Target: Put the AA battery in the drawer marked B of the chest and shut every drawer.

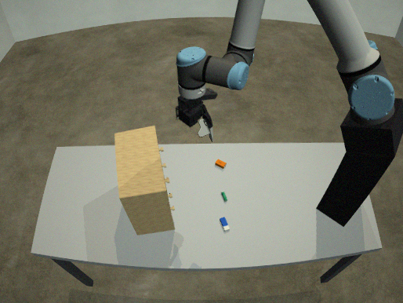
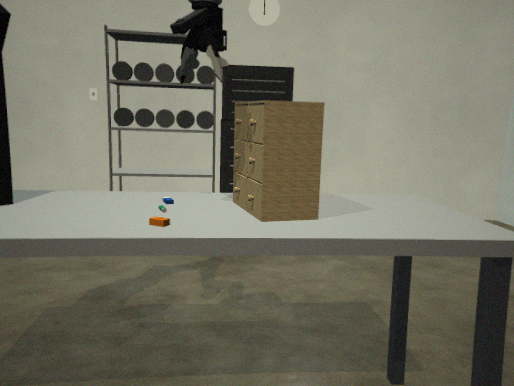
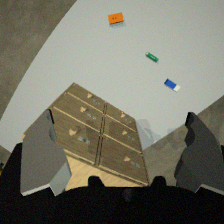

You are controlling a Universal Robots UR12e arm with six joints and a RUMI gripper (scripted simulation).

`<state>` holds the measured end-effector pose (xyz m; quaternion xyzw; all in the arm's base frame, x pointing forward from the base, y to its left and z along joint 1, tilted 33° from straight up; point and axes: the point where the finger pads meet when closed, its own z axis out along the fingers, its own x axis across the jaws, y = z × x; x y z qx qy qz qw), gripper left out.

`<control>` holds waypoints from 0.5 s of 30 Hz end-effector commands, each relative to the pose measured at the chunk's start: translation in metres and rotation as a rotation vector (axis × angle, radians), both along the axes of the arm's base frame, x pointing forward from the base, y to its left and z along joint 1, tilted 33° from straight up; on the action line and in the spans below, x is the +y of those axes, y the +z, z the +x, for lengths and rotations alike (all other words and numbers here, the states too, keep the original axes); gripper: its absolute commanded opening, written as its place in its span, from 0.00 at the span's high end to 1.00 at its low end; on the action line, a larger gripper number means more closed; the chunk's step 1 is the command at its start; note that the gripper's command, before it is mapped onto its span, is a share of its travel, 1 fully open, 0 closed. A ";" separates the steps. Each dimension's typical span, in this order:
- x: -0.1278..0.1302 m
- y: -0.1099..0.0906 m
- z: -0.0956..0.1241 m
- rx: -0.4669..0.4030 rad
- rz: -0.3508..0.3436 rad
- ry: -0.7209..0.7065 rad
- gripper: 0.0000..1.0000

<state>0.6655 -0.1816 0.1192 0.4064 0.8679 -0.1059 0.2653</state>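
Note:
The wooden chest [image 1: 142, 177] stands upright on the left half of the table, its knobbed drawers facing the small items. It has two columns of three drawers, all shut [image 2: 247, 152]; I cannot read their marks. The AA battery [image 1: 224, 196] is small and green and lies on the table right of the chest, between the two other items; it also shows in the exterior view [image 2: 162, 208] and the wrist view [image 3: 152, 57]. My gripper [image 1: 205, 131] is open and empty, high above the table's far edge, up and to the side of the chest front [image 3: 100, 137].
An orange block [image 1: 220, 163] lies beyond the battery and a blue and white block [image 1: 224, 224] lies nearer the front edge. The robot's dark base [image 1: 361, 169] stands at the table's right end. A shelf rack [image 2: 160, 107] stands behind the table.

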 end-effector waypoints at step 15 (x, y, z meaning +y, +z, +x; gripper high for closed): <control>-0.015 0.007 -0.015 0.266 -0.248 0.570 0.00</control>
